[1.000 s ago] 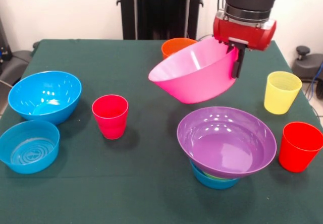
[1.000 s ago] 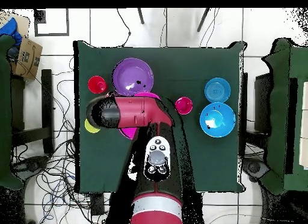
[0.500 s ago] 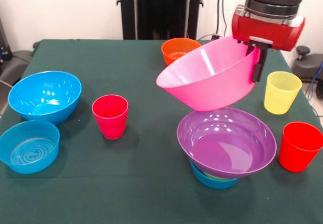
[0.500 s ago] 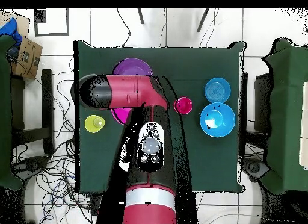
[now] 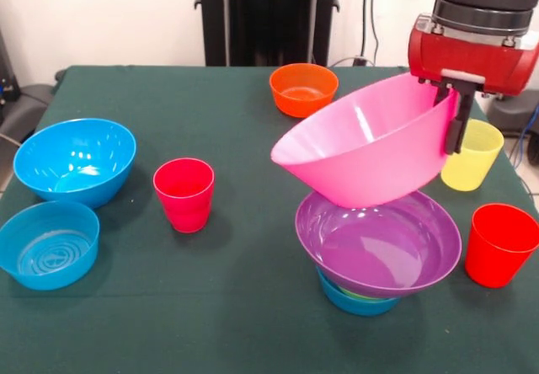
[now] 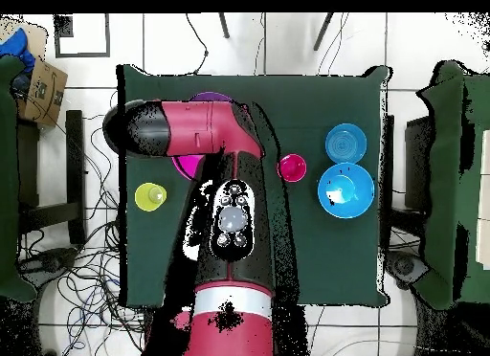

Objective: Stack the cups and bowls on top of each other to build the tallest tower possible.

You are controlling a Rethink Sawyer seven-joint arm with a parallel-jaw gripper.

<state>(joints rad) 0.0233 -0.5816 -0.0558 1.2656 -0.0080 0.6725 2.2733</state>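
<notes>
Gripping the rim of the big glossy pink plastic bowl (image 5: 370,151), the hand (image 5: 455,121) is clamped on it. Its mouth tips up and leftward, its base just above the wide purple bowl (image 5: 379,239) stacked on a small blue bowl (image 5: 358,300).

The big pink bowl (image 5: 370,151) hung tilted, mouth toward the left, its base just over the purple bowl (image 5: 379,239), which sat on a small blue bowl (image 5: 358,300) with a lime one nested inside. Two blue bowls (image 5: 74,159) stood at the left, a red cup (image 5: 184,194) near them. The orange bowl (image 5: 303,88) sat at the back; the yellow cup (image 5: 476,162) and another red cup (image 5: 501,244) stood at the right.
</notes>
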